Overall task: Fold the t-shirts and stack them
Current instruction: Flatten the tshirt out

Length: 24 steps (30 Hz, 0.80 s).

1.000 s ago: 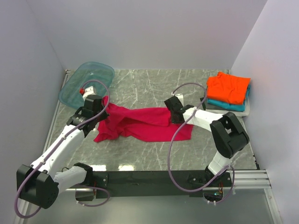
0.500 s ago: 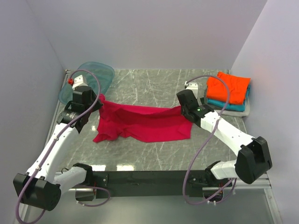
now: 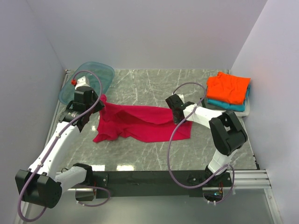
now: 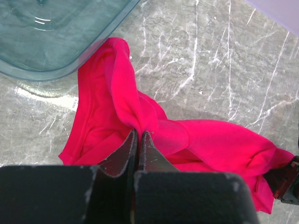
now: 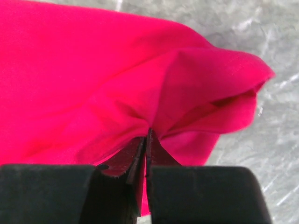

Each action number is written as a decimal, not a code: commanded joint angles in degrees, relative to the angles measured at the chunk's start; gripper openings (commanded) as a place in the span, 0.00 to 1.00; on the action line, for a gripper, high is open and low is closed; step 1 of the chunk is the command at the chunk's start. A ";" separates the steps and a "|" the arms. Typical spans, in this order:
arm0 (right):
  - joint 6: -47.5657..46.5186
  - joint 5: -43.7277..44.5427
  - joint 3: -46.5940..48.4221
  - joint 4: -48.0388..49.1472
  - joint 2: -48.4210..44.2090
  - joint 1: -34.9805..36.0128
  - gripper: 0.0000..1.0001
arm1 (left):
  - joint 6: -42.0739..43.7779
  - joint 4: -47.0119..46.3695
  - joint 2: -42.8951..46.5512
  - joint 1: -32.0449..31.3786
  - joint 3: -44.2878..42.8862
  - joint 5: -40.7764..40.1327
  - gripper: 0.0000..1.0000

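The crimson-magenta t-shirt (image 3: pixel 140 122) lies stretched across the middle of the marble table, bunched at its left end. My left gripper (image 3: pixel 100 103) is shut on a pinched fold at the shirt's upper left corner; the left wrist view shows cloth (image 4: pixel 210 140) gathered at the closed fingertips (image 4: pixel 139 132). My right gripper (image 3: pixel 177 115) is shut on the shirt's right edge, where the fabric (image 5: pixel 93 79) puckers into the closed jaws (image 5: pixel 148 133). At the back right lies a folded stack: orange t-shirt (image 3: pixel 229 87) on top, teal (image 3: pixel 230 105) under it, grey-white (image 3: pixel 245 110) at the bottom.
A translucent teal plastic tub (image 3: pixel 88 80) stands at the back left corner, just behind my left gripper, its rim (image 4: pixel 93 51) close to the shirt. White walls enclose the table on three sides. Light purple cables loop over both arms.
My left gripper has carried its corner of the shirt up and to the left, towards the tub. The right gripper swung out to the right, then came back left, still gripping the shirt.
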State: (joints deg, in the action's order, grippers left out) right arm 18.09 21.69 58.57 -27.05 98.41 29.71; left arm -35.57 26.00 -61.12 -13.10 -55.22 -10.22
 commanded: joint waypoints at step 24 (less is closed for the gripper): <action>1.60 -2.37 1.20 3.58 0.55 -0.45 0.43 | 0.94 -1.83 -0.32 0.45 0.20 0.82 0.00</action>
State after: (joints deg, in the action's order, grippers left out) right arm 18.37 15.97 58.50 -23.66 98.56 29.71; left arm -35.57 25.96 -62.11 -13.04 -54.83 -9.26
